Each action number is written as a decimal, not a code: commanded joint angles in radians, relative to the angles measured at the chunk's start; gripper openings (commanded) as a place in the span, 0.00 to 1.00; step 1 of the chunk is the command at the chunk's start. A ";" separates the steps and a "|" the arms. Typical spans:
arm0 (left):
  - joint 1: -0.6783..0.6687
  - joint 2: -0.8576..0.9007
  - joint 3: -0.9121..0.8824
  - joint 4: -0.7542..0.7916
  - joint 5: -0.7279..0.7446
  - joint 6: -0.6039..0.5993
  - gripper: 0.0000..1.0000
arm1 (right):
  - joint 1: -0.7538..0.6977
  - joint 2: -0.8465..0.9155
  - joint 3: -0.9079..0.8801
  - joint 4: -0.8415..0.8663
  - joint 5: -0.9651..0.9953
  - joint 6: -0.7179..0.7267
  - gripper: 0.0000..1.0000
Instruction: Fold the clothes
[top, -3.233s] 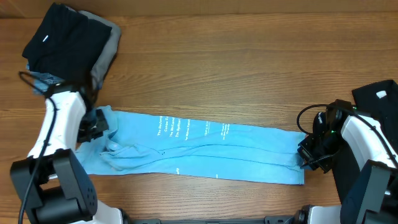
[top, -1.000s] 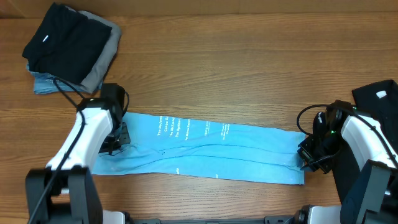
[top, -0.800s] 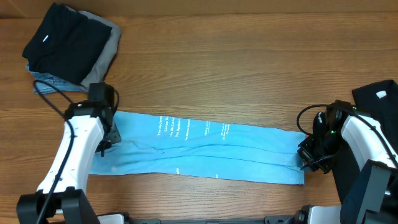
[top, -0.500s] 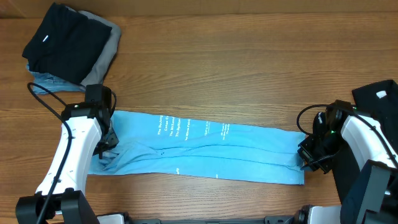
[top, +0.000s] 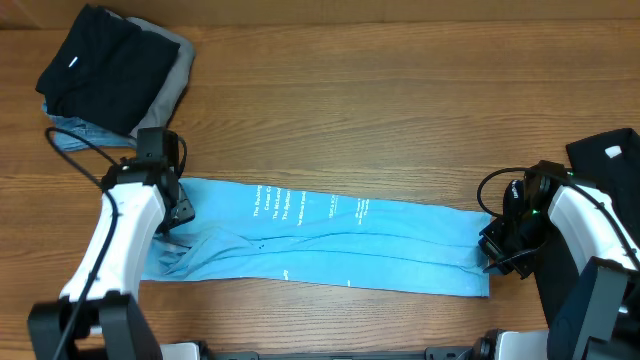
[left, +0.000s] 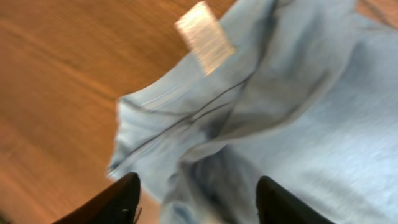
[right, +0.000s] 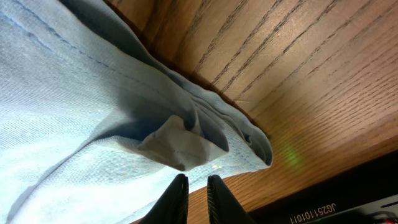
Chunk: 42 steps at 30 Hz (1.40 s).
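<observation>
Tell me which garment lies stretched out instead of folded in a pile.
The light blue T-shirt, a long flat strip with white lettering. The black garment sits folded in the top-left corner.

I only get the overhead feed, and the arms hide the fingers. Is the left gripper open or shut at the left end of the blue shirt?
Observer: Open. The left wrist view shows the left gripper with fingers wide apart and the blue shirt lying between them.
Operator: And the right one?
Observer: The right gripper is shut, fingers almost touching, with a bunched fold of the shirt's edge lying just beyond them.
Operator: Which end of the shirt is that on the left?
Observer: The neck end: a white label shows just beyond the open fingers.
</observation>
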 joint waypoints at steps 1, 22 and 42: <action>0.005 0.093 -0.012 0.020 0.048 0.049 0.56 | -0.003 -0.022 -0.003 0.002 0.006 -0.003 0.15; 0.007 0.124 0.162 0.001 -0.052 0.078 0.05 | -0.003 -0.022 -0.003 0.003 0.006 -0.003 0.15; 0.007 0.238 0.064 0.114 0.122 0.196 0.50 | -0.003 -0.022 -0.003 0.013 0.006 -0.002 0.15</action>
